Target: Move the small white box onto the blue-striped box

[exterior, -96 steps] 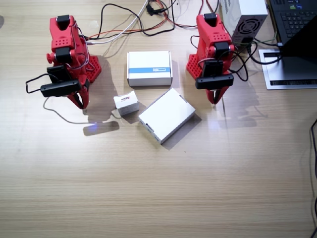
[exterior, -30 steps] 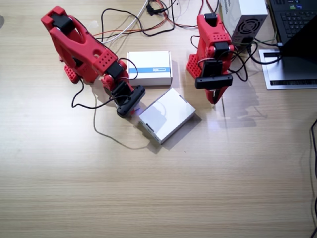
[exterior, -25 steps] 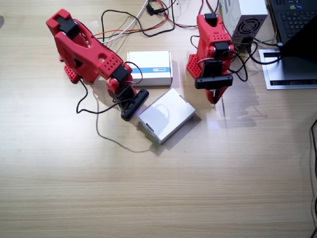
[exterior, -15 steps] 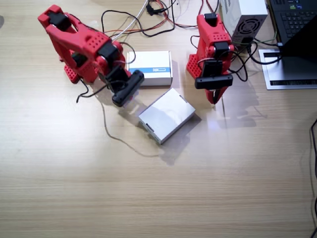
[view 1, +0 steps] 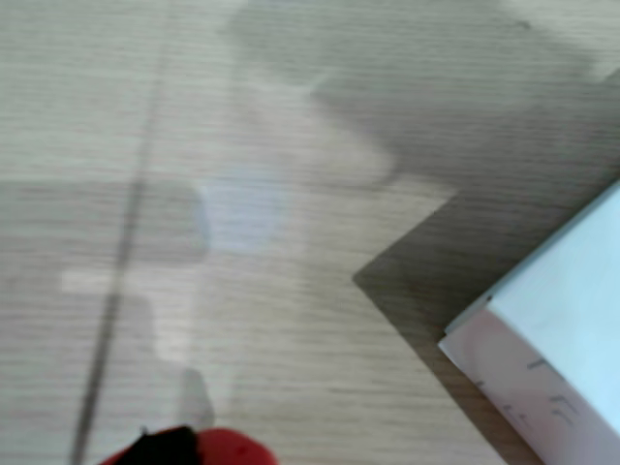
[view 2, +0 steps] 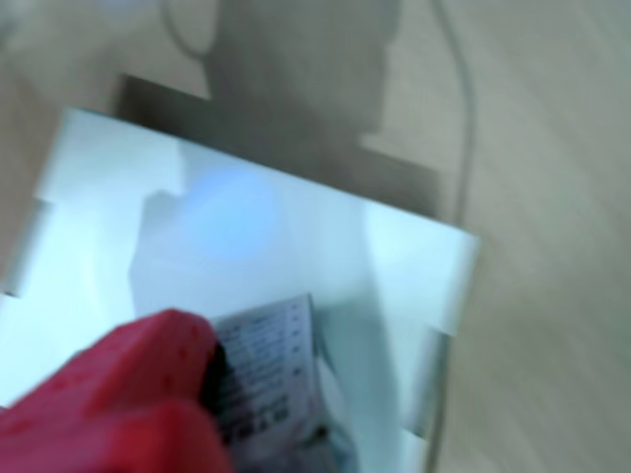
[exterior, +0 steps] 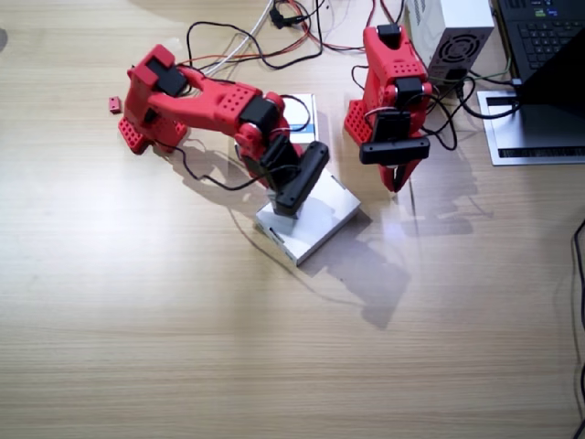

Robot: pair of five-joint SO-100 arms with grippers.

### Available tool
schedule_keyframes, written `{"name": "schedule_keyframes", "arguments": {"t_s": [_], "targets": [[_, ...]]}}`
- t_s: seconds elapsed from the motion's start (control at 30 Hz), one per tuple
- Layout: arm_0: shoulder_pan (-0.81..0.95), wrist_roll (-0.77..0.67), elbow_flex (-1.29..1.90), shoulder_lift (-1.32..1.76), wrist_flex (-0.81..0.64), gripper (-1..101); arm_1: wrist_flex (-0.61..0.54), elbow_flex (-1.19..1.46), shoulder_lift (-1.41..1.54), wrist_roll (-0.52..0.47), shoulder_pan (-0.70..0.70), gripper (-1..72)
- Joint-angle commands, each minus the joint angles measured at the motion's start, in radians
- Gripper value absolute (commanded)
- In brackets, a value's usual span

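The red right gripper (exterior: 291, 187) has swung over the large plain white flat box (exterior: 320, 222), jaws pinching the small white box (view 2: 266, 370); left gripper (exterior: 397, 178) jaws pressed together

table (exterior: 183, 347) – light wood grain | cables (exterior: 238, 37) – far edge | laptop (exterior: 544, 37) – far corner

The right arm (exterior: 196, 101) reaches from the far left across the table (exterior: 274, 366), its gripper (exterior: 297, 183) above the plain flat box (exterior: 315, 224) at the centre. In a wrist view the small white box (view 2: 266, 370) seems to sit at that gripper, over the flat box. The blue-striped box (exterior: 306, 128) lies just behind, largely hidden by the arm. The left arm (exterior: 393, 82) stands to the right, with its gripper (exterior: 398, 178) well apart from the boxes.
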Motion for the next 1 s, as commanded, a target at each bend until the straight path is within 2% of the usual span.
{"name": "schedule_keyframes", "arguments": {"t_s": [0.0,0.03,0.1,0.17,0.23,0.33,0.4,0.47,0.53,0.6,0.7,0.77,0.83,0.9,0.97], "targets": [[0.028,0.015,-0.018,0.034,0.023,0,0.023,-0.072,-0.031,-0.052,-0.086,16.4],[0.028,0.015,-0.018,0.034,0.023,0,0.023,-0.051,-0.035,-0.072,-0.097,21.4],[0.028,0.006,-0.018,0.034,0.017,0,0.023,-0.014,-0.034,-0.106,-0.117,36.7],[0.031,-0.005,-0.018,0.034,0.011,0,0.023,-0.029,-0.029,-0.103,-0.114,43.6],[0.032,-0.008,-0.018,0.034,0.011,0,0.023,-0.077,-0.028,-0.101,-0.086,45.1],[0.032,-0.023,-0.018,0.034,0.003,6,0.023,-0.133,0.011,-0.08,-0.025,46.3],[0.032,-0.081,-0.018,0.034,-0.037,12,0.025,-0.138,0.126,-0.06,0.012,48.4],[0.006,-0.164,-0.038,0.032,-0.1,22,0.026,-0.074,0.284,-0.049,0.048,49.7],[0.017,-0.221,-0.173,0.028,-0.06,32,0.026,0.152,0.479,-0.092,0.092,49.5],[0.121,-0.308,-0.408,0.028,0.049,39,0.023,0.466,0.661,-0.109,0.172,49.7],[0.42,-0.426,-0.721,-0.153,0.206,40,-0.055,0.968,0.939,-0.14,0.333,49.5],[0.552,-0.534,-0.933,-0.46,0.287,41,-0.132,1.261,1.126,-0.212,0.48,49.2],[0.632,-0.549,-1.017,-0.607,0.328,41,-0.199,1.5,1.267,-0.302,0.644,49.2],[0.726,-0.554,-1.035,-0.663,0.356,41,-0.249,1.669,1.399,-0.393,0.772,49.0],[0.796,-0.586,-1.088,-0.807,0.39,41,-0.247,1.72,1.509,-0.48,0.877,48.9]]}}
